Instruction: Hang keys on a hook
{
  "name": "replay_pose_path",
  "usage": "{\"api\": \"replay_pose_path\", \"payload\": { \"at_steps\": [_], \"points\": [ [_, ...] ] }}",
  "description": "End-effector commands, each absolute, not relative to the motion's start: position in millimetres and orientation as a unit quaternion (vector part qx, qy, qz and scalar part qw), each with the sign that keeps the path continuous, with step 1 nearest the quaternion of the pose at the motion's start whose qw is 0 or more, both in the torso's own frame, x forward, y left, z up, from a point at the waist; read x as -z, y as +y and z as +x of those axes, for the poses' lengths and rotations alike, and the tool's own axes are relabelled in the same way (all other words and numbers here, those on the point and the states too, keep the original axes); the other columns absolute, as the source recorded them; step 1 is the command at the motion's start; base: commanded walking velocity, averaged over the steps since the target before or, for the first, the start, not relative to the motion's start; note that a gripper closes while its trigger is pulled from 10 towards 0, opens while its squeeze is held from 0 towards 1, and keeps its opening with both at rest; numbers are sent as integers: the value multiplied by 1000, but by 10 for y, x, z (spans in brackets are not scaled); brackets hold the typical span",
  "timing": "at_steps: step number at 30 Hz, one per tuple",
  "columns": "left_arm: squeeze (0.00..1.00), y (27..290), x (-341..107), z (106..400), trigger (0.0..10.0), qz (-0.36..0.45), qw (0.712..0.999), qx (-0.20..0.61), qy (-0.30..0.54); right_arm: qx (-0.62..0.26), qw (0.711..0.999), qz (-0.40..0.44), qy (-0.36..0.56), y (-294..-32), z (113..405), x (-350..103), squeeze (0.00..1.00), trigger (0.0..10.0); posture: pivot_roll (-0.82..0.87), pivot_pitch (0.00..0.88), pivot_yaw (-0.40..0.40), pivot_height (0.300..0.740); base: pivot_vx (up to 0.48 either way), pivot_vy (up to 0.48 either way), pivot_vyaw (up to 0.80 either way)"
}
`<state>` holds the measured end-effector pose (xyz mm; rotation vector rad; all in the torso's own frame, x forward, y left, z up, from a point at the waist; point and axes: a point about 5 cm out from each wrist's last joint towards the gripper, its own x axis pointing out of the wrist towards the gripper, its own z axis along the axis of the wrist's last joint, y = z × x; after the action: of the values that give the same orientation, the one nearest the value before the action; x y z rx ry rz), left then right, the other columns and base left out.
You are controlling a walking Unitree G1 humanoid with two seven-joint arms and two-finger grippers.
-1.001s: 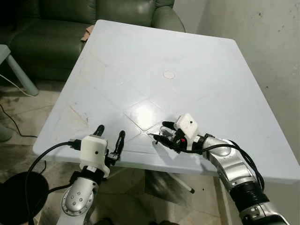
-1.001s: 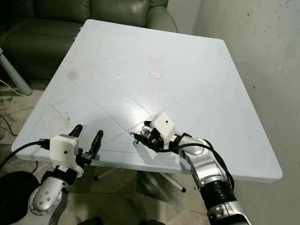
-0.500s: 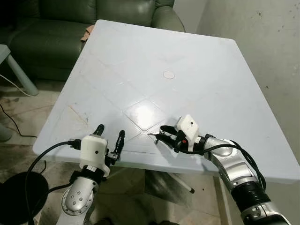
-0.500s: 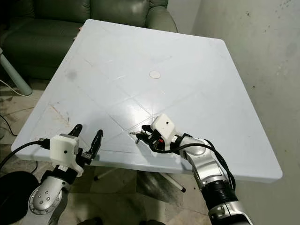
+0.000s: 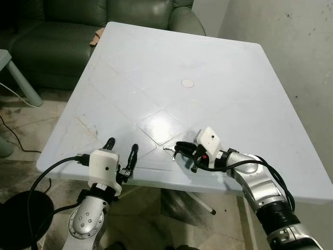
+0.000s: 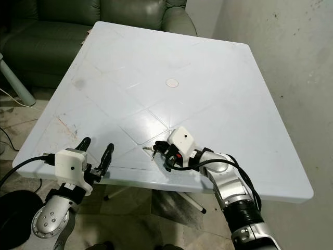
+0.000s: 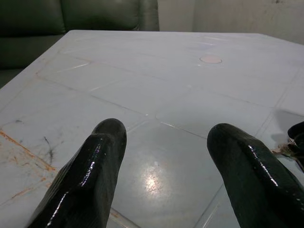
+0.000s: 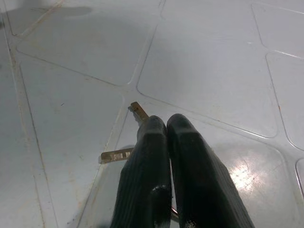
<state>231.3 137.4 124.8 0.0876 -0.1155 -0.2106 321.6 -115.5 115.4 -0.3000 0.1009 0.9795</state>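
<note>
So this looks like the pickup step: the right gripper point(image 6: 165, 152) is down low over the near edge of the white table point(image 5: 218, 67), a bit toward the right corner, and its two black fingers point(image 8: 156, 156) are pressed together with basically no gap. The keys point(image 8: 124, 137) lie flat on the table right at those fingertips; in the right wrist view two metal blades poke out from under and beside the closed fingers. Honestly I can't say whether it has actually pinched the ring or is just sitting on top of them, since that part is hidden. The left gripper point(image 5: 120, 154) hovers over the near edge toward the left corner, fingers spread wide, holding nothing. No hook anywhere that I can spot. My guess is the next move needs a careful lift to check the keys come up with it, then finding the hook.
</note>
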Motion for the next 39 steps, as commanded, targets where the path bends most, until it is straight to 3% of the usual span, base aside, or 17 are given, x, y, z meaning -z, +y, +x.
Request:
{"api": "replay_pose_path", "payload": {
  "at_steps": [1,8,16,24,29,31,35,36,37,39],
  "points": [
    [0,1357,-1270,2309,10000,45,991,110,-59,-469,869,-147,47,-1179,3223,-1162,0,0,-41,160,-108,740,0,0,0],
    [0,1363,-1286,2326,10000,38,992,104,-62,-458,878,-134,32,-1191,3246,-1208,0,0,-41,159,-108,740,0,0,0],
    [0,1466,-1376,2518,10000,3,996,51,-67,-360,929,29,-85,-1264,3438,-1655,0,0,-41,142,-105,740,0,0,0],
    [0,1519,-1439,2607,10000,-7,997,31,-75,-321,937,71,-120,-1316,3480,-1770,0,0,-42,140,-103,740,0,0,0],
    [0,1774,-1663,2902,10000,-3,994,-38,-102,-239,946,114,-190,-1462,3536,-2034,0,0,-51,114,-93,740,0,0,0],
    [0,1774,-1663,2902,10000,-3,994,-38,-102,-239,946,114,-190,-1462,3536,-2034,0,0,-51,114,-93,740,0,0,0],
    [0,2030,-1774,2924,10000,7,992,-48,-113,-212,952,75,-207,-1462,3429,-2051,0,0,-71,86,-79,740,0,0,0],
    [0,2050,-1773,2912,10000,9,992,-45,-114,-208,954,76,-202,-1462,3414,-2016,0,3608,-72,84,-78,740,0,0,0],
    [0,2071,-1768,2901,10000,8,993,-44,-113,-202,958,74,-190,-1462,3406,-1956,0,10000,-72,84,-78,740,0,0,0],
    [0,2084,-1765,2895,10000,7,993,-43,-113,-197,961,73,-182,-1462,3398,-1911,0,10000,-72,84,-78,740,0,0,0]
  ]
}}
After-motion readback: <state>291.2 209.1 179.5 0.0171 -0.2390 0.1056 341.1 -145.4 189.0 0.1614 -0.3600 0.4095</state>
